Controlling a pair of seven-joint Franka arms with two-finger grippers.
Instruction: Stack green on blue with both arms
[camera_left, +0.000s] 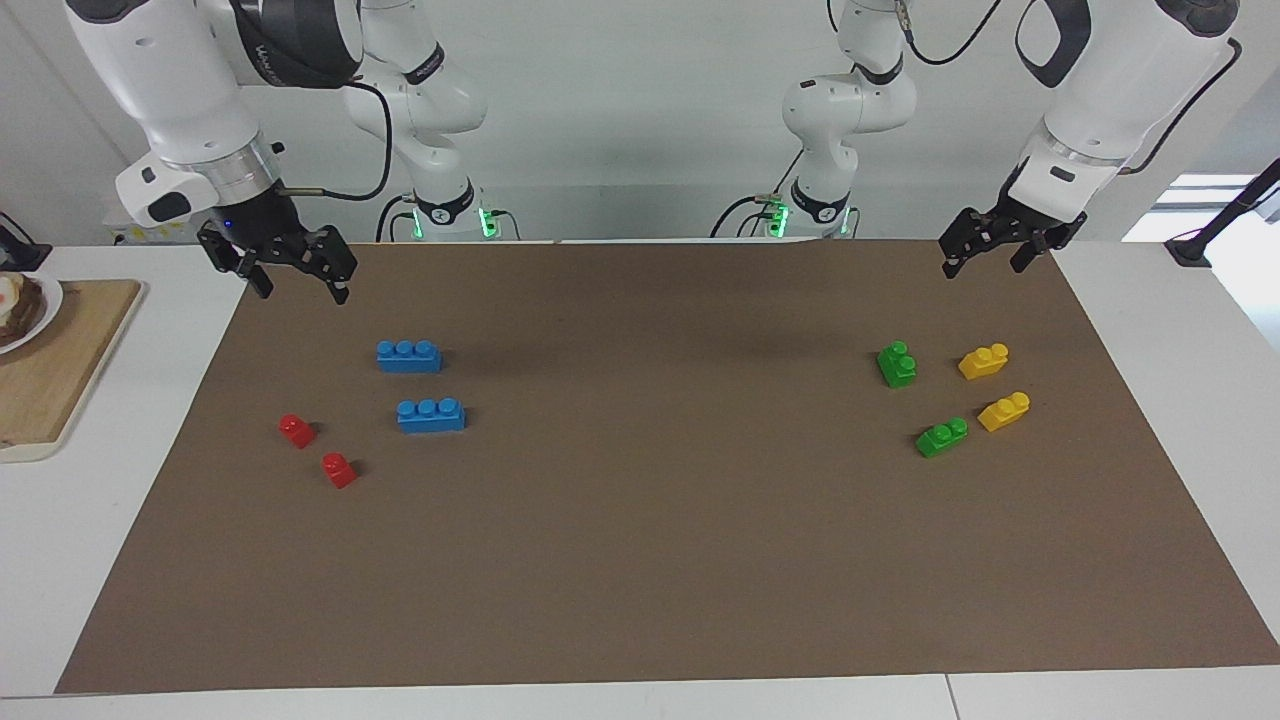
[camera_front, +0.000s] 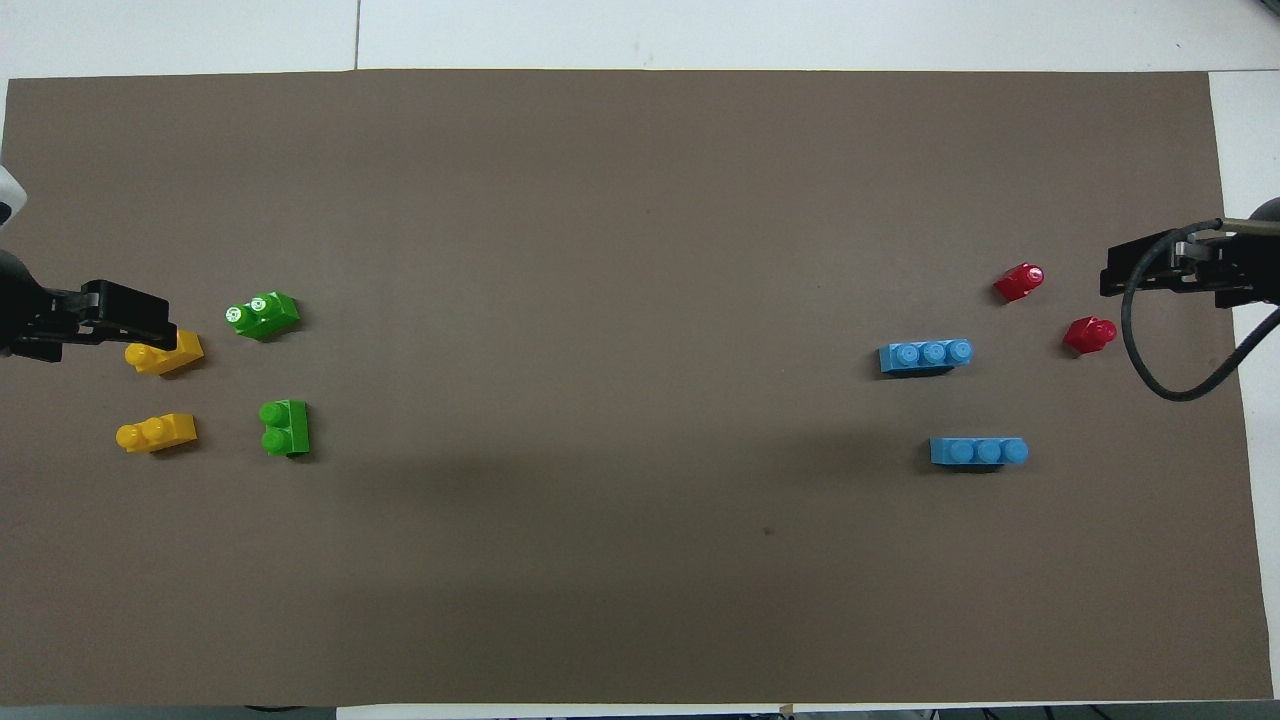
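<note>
Two green bricks lie on the brown mat toward the left arm's end: one (camera_left: 897, 365) (camera_front: 285, 427) nearer the robots, the other (camera_left: 941, 437) (camera_front: 263, 315) farther. Two blue bricks lie toward the right arm's end: one (camera_left: 409, 356) (camera_front: 978, 452) nearer the robots, the other (camera_left: 431, 415) (camera_front: 925, 355) farther. My left gripper (camera_left: 985, 266) (camera_front: 125, 315) is open and empty, raised over the mat's edge near the green and yellow bricks. My right gripper (camera_left: 303, 290) (camera_front: 1150, 270) is open and empty, raised over the mat's corner near the blue bricks.
Two yellow bricks (camera_left: 983, 361) (camera_left: 1004, 411) lie beside the green ones. Two small red bricks (camera_left: 296, 430) (camera_left: 339, 470) lie beside the blue ones. A wooden board (camera_left: 60, 370) with a plate (camera_left: 30, 310) stands off the mat at the right arm's end.
</note>
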